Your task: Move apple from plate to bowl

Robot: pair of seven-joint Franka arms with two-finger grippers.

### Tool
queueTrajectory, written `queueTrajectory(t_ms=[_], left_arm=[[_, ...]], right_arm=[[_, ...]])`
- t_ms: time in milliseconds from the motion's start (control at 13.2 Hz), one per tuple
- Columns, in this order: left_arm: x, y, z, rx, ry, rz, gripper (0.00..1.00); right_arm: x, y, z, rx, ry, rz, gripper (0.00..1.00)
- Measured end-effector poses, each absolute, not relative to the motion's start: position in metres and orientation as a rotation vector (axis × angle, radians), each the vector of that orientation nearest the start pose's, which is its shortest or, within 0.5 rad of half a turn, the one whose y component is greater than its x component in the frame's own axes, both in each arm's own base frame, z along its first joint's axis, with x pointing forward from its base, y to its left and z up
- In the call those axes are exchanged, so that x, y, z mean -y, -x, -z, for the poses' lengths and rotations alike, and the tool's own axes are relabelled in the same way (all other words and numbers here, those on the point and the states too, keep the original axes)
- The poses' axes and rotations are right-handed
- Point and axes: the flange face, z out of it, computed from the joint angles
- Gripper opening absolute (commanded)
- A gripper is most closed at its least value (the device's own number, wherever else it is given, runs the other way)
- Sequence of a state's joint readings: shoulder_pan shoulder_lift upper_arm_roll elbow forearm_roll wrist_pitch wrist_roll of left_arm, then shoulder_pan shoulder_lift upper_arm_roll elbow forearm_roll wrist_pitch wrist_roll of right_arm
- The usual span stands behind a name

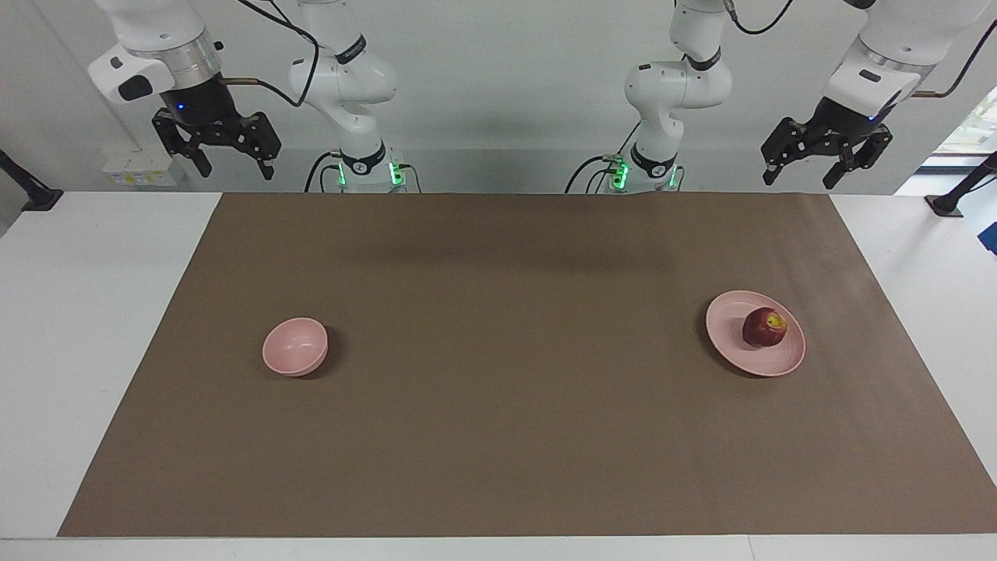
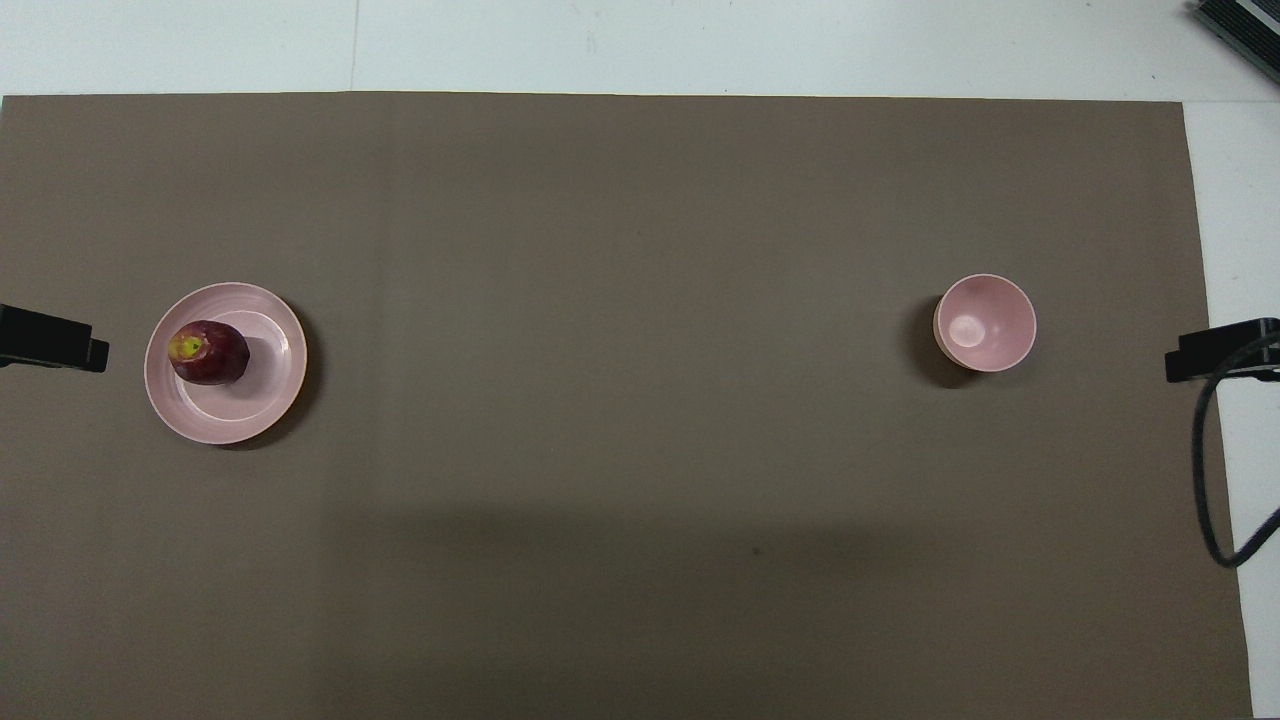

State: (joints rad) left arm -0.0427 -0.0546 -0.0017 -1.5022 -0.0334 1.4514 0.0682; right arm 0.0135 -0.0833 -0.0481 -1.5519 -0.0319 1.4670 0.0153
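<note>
A small dark red apple (image 1: 764,327) (image 2: 208,352) with a yellowish stem patch sits on the flat pale pink plate (image 1: 732,312) (image 2: 265,390), toward the left arm's end of the table. The small, pale pink bowl (image 1: 294,347) (image 2: 985,322) stands with nothing in it toward the right arm's end. My left gripper (image 1: 802,178) hangs open and high up over the left arm's end of the table, well apart from the plate. Likewise raised at its own end, my right gripper (image 1: 235,170) is open and holds nothing. Both arms wait.
A brown mat (image 1: 498,436) covers most of the white table (image 1: 93,312). A black cable (image 2: 1210,480) loops over the mat's edge at the right arm's end. A dark object (image 2: 1240,30) lies at the table's corner farthest from the robots.
</note>
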Motion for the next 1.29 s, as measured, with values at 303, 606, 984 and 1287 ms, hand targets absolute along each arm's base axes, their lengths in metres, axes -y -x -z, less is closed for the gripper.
queueTrajectory(t_ms=[303,606,984,1287], left_arm=[[0.027,-0.524,-0.673,-0.187,3.168,-0.002,1.0],[0.024,-0.524,-0.672,-0.179,3.168,-0.005,1.0],[0.021,-0.529,-0.651,-0.185,3.167,-0.029,1.0],[0.011,-0.541,-0.609,-0.243,3.162,-0.005,1.0]], right_arm=[[0.023,-0.517,-0.669,-0.084,3.168,-0.003,1.0],[0.023,-0.517,-0.669,-0.084,3.168,-0.003,1.0],[0.023,-0.517,-0.669,-0.084,3.168,-0.003,1.0],[0.023,-0.517,-0.669,-0.084,3.168,-0.003,1.0]])
